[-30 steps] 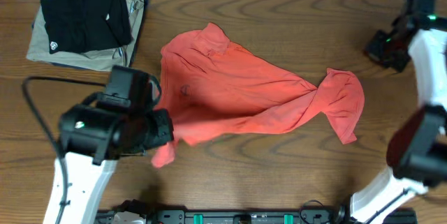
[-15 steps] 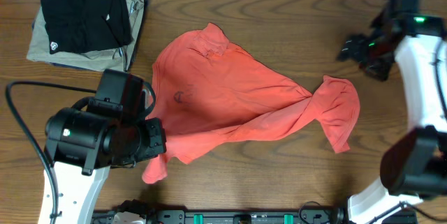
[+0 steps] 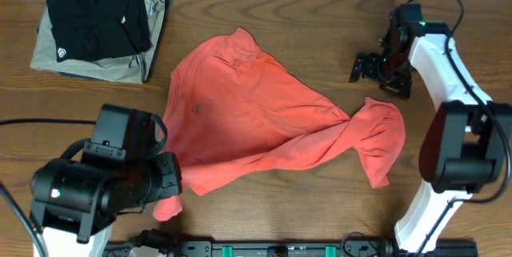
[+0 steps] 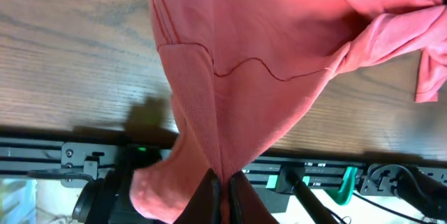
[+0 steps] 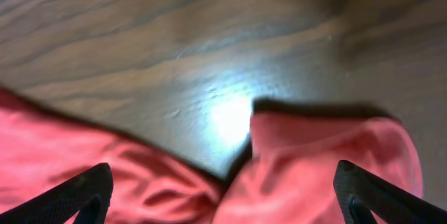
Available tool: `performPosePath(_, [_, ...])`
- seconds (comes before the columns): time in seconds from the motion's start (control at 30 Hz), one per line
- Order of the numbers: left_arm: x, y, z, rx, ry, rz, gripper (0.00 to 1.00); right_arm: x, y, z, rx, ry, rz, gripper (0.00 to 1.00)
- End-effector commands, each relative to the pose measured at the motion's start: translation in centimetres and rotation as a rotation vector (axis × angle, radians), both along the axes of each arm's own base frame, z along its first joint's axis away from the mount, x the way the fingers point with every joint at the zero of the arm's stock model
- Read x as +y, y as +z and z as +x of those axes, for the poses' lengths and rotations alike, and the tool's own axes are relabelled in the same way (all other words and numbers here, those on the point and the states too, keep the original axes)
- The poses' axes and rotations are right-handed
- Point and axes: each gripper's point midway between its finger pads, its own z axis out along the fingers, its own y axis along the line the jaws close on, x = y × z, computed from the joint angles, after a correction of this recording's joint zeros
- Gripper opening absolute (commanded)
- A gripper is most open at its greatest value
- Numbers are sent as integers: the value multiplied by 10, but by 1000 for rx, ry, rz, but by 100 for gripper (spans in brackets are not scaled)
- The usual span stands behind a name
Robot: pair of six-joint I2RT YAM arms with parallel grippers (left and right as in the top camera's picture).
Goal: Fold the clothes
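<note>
The clothes, a red-orange T-shirt (image 3: 256, 121), lie crumpled across the middle of the wooden table, twisted toward the right end. My left gripper (image 4: 223, 199) is shut on a pinched fold of the shirt (image 4: 244, 56) above the table's front left part, and the cloth stretches up from the jaws. In the overhead view the left arm's body covers that grip at the front left, where a red lobe of cloth (image 3: 166, 206) hangs. My right gripper (image 3: 372, 69) stands open just behind the shirt's right end. In the right wrist view its fingers spread wide over the cloth (image 5: 321, 168), holding nothing.
A folded black garment (image 3: 96, 21) rests on a folded khaki garment (image 3: 56, 57) at the back left corner. A black rail with green clips (image 4: 314, 175) runs along the table's front edge. Bare wood (image 3: 320, 17) shows behind the shirt.
The left gripper has dragged the shirt's corner forward and left, and the shirt has slid with it. The right gripper has opened and moved in from the far right toward the shirt's right end.
</note>
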Motion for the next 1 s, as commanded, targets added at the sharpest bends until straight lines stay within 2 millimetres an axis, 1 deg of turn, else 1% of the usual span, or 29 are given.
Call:
performPosePath(0.0, [4, -10, -3, 38, 18, 23, 6, 3, -23, -3, 56, -17, 2, 97])
performPosePath(0.1, [5, -15, -5, 55, 18, 27, 6, 4, -39, -7, 101, -31, 3, 89])
performPosePath(0.2, [5, -16, -3, 52, 18, 27, 6, 4, -45, -9, 118, -37, 2, 74])
performPosePath(0.23, [4, -16, -2, 48, 18, 26, 6, 4, -46, -9, 118, -38, 2, 66])
performPosePath(0.27, [4, -16, -2, 46, 18, 25, 6, 4, -46, -8, 115, -39, 2, 56])
performPosePath(0.33, [4, -16, -1, 43, 18, 24, 6, 4, -46, -6, 109, -50, 2, 33])
performPosePath(0.37, [4, -16, -1, 41, 18, 24, 6, 3, -46, -5, 106, -55, 2, 19])
performPosePath(0.4, [4, -16, 0, 40, 18, 24, 6, 2, -46, -4, 102, -59, 3, 1])
performPosePath(0.53, [3, -15, 5, 19, 17, 18, 6, -2, -41, 4, 77, -68, 3, 1])
performPosePath(0.6, [1, -13, 10, -3, 18, 12, 6, -3, -34, 8, 62, -72, 4, 1])
performPosePath(0.67, [0, -12, 15, -26, 18, 6, 6, -4, -21, 14, 41, -75, 4, 1])
performPosePath(0.73, [-2, -10, 21, -49, 18, 0, 6, -6, -4, 21, 4, -76, 4, 1])
performPosePath(0.8, [-3, -8, 27, -77, 18, -7, 6, -9, 20, 30, -51, -81, 4, 1])
performPosePath(0.9, [-6, -3, 37, -123, 18, -23, 6, -17, 66, 42, -153, -89, 3, 1])
performPosePath(0.97, [-8, 1, 42, -147, 17, -32, 6, -22, 93, 43, -203, -83, -2, 1])
